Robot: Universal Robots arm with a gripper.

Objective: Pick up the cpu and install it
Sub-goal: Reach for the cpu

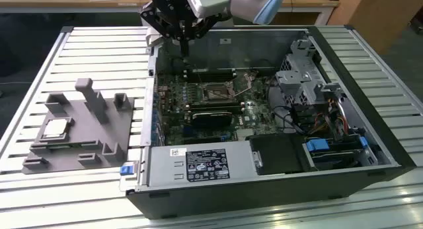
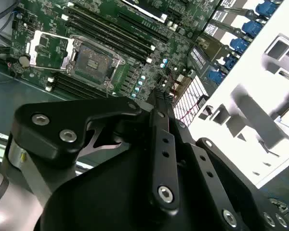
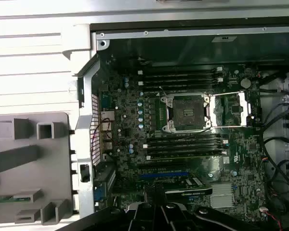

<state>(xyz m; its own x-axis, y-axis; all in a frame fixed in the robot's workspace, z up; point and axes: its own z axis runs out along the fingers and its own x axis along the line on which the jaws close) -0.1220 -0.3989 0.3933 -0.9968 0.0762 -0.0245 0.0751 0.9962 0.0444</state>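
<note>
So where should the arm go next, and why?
Probably toward the exterior view's left, over the cpu: it lies on the grey holder, while the gripper hangs over the far edge of the case, and the socket is empty.

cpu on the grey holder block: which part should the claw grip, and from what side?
Probably two opposite edges of the cpu, coming straight down from above. It lies flat, metal top up, seated in the grey holder block. The block's raised posts stand close by, so a sideways approach looks blocked.
</note>
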